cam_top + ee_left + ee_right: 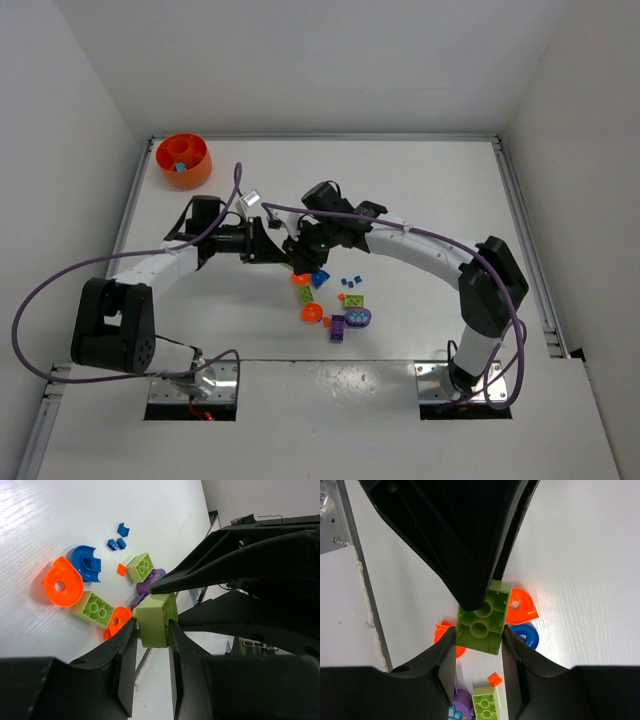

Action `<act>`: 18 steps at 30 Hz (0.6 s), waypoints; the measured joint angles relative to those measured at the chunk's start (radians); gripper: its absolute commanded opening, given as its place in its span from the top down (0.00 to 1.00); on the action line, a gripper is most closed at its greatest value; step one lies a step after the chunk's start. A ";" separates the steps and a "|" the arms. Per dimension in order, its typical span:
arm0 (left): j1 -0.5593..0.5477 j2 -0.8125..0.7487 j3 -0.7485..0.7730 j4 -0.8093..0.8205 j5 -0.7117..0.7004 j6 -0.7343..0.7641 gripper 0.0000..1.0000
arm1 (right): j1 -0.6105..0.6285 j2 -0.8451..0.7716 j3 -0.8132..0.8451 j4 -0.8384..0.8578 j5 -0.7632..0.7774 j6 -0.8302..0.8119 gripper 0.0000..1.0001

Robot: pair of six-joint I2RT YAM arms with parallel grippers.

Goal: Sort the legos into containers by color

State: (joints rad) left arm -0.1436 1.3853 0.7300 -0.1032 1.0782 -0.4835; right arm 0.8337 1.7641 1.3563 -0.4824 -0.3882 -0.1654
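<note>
Where the two arms meet over the white worktop (pixel 430 190) in the top view, left tool (pixel 286 254) and right tool (pixel 298 258) overlap as one black mass; their fingers and any load cannot be made out there. Orange bowl (pixel 197 173): far left corner, well apart from the arms, small teal-blue contents, dividers hard to read. Loose legos (pixel 338 305): cluster just in front of the tools, orange, lime, blue and purple. Left wrist view: left tool closed on held lime brick (pixel 155 616), one finger on each side, brick clear of the worktop; two black fingers of the right tool reach in from the right, the upper tip touching the brick's top. Purple piece (pixel 151 579) half hidden behind that finger; orange rounded piece (pixel 118 621) part covered by the left tool's finger. Right wrist view: right tool closed against both flanks of the same brick, hollow underside toward the camera; the left tool's finger covers its upper end. Second lime brick (pixel 487 705) cut off at the bottom edge; blue ring piece (pixel 526 636) partly behind the right finger.
</note>
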 measured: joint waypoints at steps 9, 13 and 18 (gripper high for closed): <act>0.001 -0.164 -0.022 -0.026 -0.082 0.068 0.94 | -0.013 -0.067 -0.078 0.037 0.048 0.003 0.36; 0.033 -0.210 0.029 -0.109 -0.177 0.140 1.00 | -0.043 -0.165 -0.178 0.043 0.112 0.001 0.31; 0.110 -0.134 0.274 -0.223 -0.363 0.247 1.00 | -0.092 -0.219 -0.248 0.073 0.189 0.000 0.28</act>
State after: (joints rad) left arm -0.0334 1.2518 1.0039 -0.3260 0.7151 -0.2363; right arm 0.7422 1.5448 1.1084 -0.4095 -0.1993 -0.1654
